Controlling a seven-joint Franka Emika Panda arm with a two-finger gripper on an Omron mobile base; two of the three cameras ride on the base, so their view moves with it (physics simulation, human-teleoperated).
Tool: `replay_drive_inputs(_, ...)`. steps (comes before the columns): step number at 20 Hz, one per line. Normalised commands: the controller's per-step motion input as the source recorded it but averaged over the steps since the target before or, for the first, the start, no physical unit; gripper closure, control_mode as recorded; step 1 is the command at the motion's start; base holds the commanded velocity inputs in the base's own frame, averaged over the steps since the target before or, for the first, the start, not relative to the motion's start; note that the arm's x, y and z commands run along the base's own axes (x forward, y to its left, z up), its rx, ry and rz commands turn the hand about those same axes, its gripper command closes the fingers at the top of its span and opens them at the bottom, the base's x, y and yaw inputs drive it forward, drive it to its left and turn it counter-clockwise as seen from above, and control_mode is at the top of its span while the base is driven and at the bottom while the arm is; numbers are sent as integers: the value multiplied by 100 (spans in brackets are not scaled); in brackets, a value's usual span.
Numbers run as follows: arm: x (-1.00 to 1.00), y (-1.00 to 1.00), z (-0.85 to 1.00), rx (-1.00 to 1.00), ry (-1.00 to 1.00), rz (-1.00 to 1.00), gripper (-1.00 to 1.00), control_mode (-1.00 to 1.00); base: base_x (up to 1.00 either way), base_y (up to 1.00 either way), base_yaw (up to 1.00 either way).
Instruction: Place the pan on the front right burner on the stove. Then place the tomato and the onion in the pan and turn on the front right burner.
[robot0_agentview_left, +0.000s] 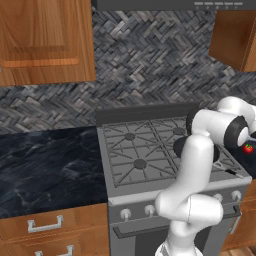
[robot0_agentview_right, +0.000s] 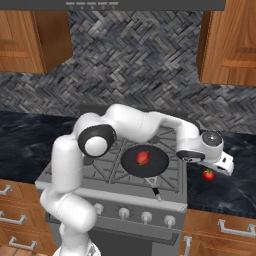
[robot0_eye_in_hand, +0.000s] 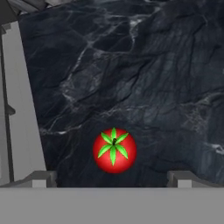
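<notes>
The dark pan (robot0_agentview_right: 150, 165) sits on the front right part of the grey stove (robot0_agentview_right: 75, 172), covering the burner under it, its thin handle pointing toward the knobs. The dull red onion (robot0_agentview_right: 143, 158) lies inside the pan. On the dark marble counter right of the stove rests the bright red tomato (robot0_eye_in_hand: 114, 150), green stem up, also visible as the tomato (robot0_agentview_right: 208, 174) and the tomato (robot0_agentview_left: 248, 148). My gripper (robot0_eye_in_hand: 112, 178) hangs open just above it, one fingertip (robot0_eye_in_hand: 41, 178) on each side, apart from it. In the left base view my arm covers most of the pan (robot0_agentview_left: 178, 146).
The stove's pale side edge (robot0_eye_in_hand: 17, 109) runs down the left of the hand view. White knobs (robot0_agentview_right: 146, 216) line the stove front. Dark marble counter (robot0_agentview_left: 50, 165) spreads left of the stove, with wooden drawers below and wall cabinets (robot0_agentview_right: 230, 45) above.
</notes>
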Motion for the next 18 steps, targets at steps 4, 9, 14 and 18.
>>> replay_drive_inputs(4,1,0,-19,0,1,0,-100,-100,0,0,0)
replay_drive_inputs(9,8,0,-23,0,0,0,-100,-100,0,0,0)
replay_drive_inputs(14,9,0,-18,0,0,0,-100,-100,0,0,0)
replay_drive_inputs(18,11,0,-14,0,0,0,-100,-100,0,0,0)
